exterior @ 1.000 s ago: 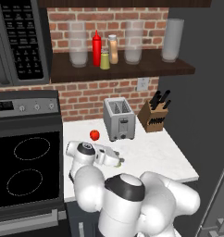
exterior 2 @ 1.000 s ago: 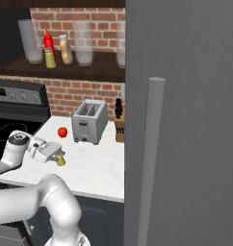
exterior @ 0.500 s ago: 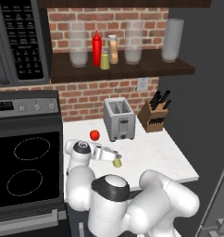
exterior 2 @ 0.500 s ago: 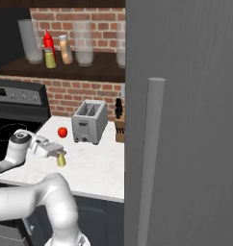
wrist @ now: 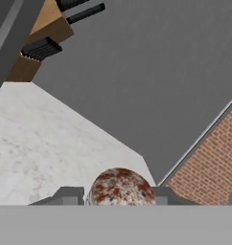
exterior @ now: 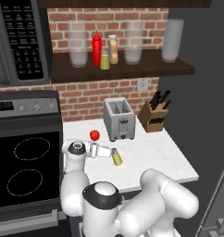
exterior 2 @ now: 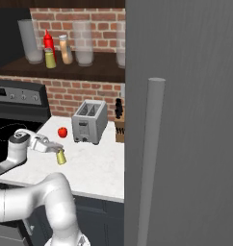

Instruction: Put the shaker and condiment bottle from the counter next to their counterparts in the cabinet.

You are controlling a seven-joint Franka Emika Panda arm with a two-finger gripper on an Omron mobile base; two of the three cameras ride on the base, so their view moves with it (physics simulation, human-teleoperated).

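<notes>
Shaker (exterior: 117,158) is held, a little tilted, low over the white marble counter (exterior: 155,155), near the front left part of it, and our gripper (exterior: 115,154) is pinching it at the cap end, one dark finger tip on each side. From the hand view we are looking straight at its mottled grey-brown cap (wrist: 121,187), with the tips pressed against it left and right. From the right base view the shaker (exterior 2: 61,156) is leaning at the end of our gripper (exterior 2: 59,152), its base low over the counter; whether it is touching the stone we cannot tell.

Farther back on the counter a red tomato (exterior: 94,135) is lying just left of the silver toaster (exterior: 119,119), and a wooden knife block (exterior: 153,116) is standing right of the toaster.

Up on the cabinet (exterior: 123,71) shelf, in front of the brick wall, the condiment bottle (exterior: 113,49) is already standing just right of the red squeeze bottle (exterior: 96,48), with the second small yellow-green shaker (exterior: 105,60) between and slightly in front of them. Clear glass jars (exterior: 77,44) are flanking the group.
</notes>
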